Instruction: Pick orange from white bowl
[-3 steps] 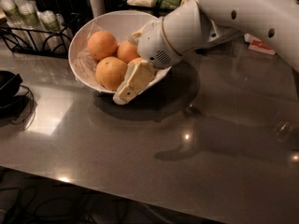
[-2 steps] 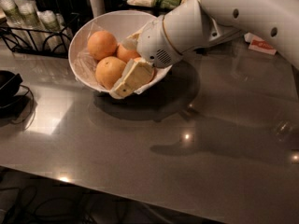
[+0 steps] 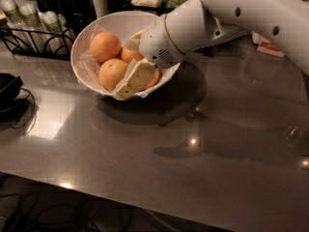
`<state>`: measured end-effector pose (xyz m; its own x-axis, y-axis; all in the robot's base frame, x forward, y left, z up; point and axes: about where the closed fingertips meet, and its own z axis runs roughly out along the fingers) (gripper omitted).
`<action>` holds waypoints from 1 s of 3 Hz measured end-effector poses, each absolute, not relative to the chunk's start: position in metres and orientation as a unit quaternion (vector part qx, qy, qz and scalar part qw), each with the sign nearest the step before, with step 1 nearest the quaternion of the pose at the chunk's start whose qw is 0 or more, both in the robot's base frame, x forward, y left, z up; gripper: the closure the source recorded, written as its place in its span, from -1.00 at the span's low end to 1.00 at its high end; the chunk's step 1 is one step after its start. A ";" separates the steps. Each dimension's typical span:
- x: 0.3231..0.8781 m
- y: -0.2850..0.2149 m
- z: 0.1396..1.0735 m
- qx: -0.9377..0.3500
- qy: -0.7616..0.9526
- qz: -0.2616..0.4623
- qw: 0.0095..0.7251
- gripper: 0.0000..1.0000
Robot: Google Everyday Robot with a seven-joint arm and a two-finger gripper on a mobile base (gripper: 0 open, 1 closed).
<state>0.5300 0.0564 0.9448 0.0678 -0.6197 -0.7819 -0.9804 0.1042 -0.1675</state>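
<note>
The white bowl [image 3: 91,30] with a crinkled clear plastic lining stands tilted at the back left of the grey table [image 3: 159,163]. It holds four oranges: one at the upper left [image 3: 105,46], one at the front [image 3: 112,74], one in the middle [image 3: 128,55] and one at the right. My gripper [image 3: 125,67], cream-coloured on a thick white arm [image 3: 231,13], reaches in from the right. It sits over the bowl's right half, against the middle and front oranges, and hides the bowl's right rim.
A black wire rack [image 3: 29,37] with pale bottles stands at the back left. A black object with a cable [image 3: 8,92] lies at the left edge. Dark containers and food items line the back. A red-and-white packet [image 3: 270,47] lies at the right.
The gripper has edged slightly left, a little deeper into the bowl. The oranges and bowl have not visibly moved.
</note>
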 end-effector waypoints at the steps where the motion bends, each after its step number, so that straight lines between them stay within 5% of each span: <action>1: 0.537 0.059 0.943 -0.626 0.640 0.239 0.376 -0.40; 3: 0.549 0.069 0.933 -0.628 0.640 0.250 0.365 -0.38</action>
<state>0.5487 0.0693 0.9330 0.0546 -0.6216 -0.7814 -0.9868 0.0861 -0.1374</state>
